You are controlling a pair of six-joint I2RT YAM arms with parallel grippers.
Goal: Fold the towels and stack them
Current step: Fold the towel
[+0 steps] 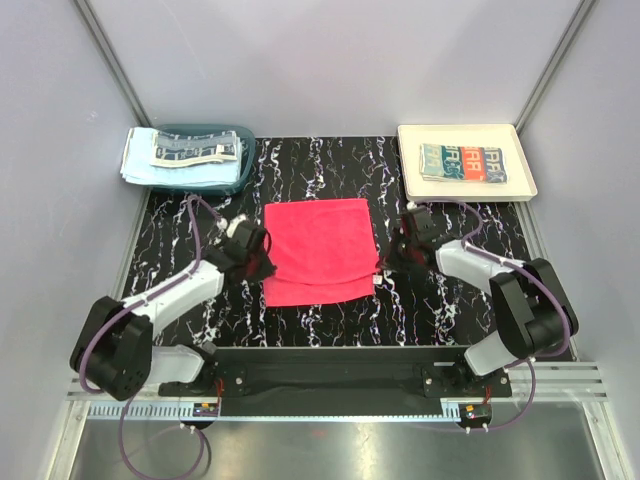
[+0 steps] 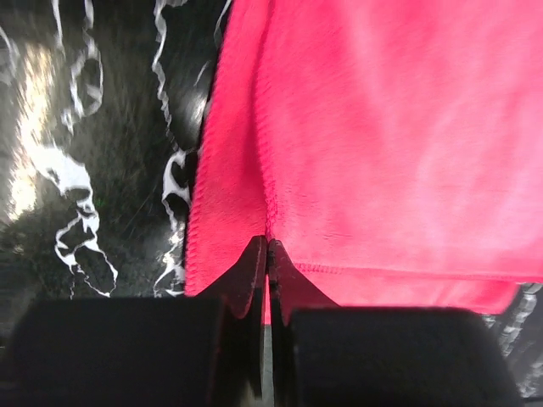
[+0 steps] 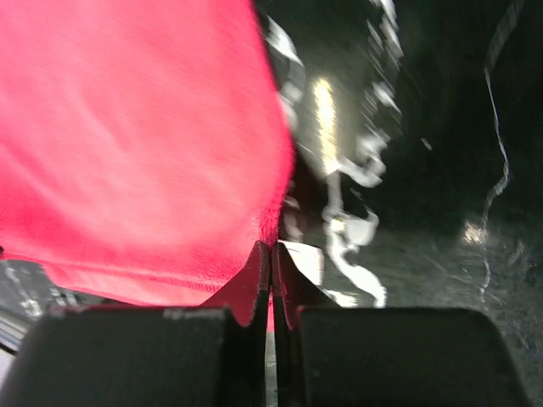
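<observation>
A bright red-pink towel [image 1: 320, 250] lies spread on the black marbled table [image 1: 450, 310], with a lower layer showing along its near edge. My left gripper [image 1: 264, 264] is at the towel's near left edge, shut on the red cloth. In the left wrist view the gripper [image 2: 268, 248] pinches the red towel [image 2: 390, 144] beside a hem. My right gripper [image 1: 386, 263] is at the near right corner. In the right wrist view that gripper [image 3: 271, 251] is shut on the red towel [image 3: 136, 144] at its edge.
A teal basket [image 1: 232, 178] at the back left holds a patterned towel [image 1: 195, 150], and a light blue towel [image 1: 140, 160] hangs over its left side. A cream tray [image 1: 412, 180] at the back right carries folded patterned towels [image 1: 463, 162]. Grey walls close in both sides.
</observation>
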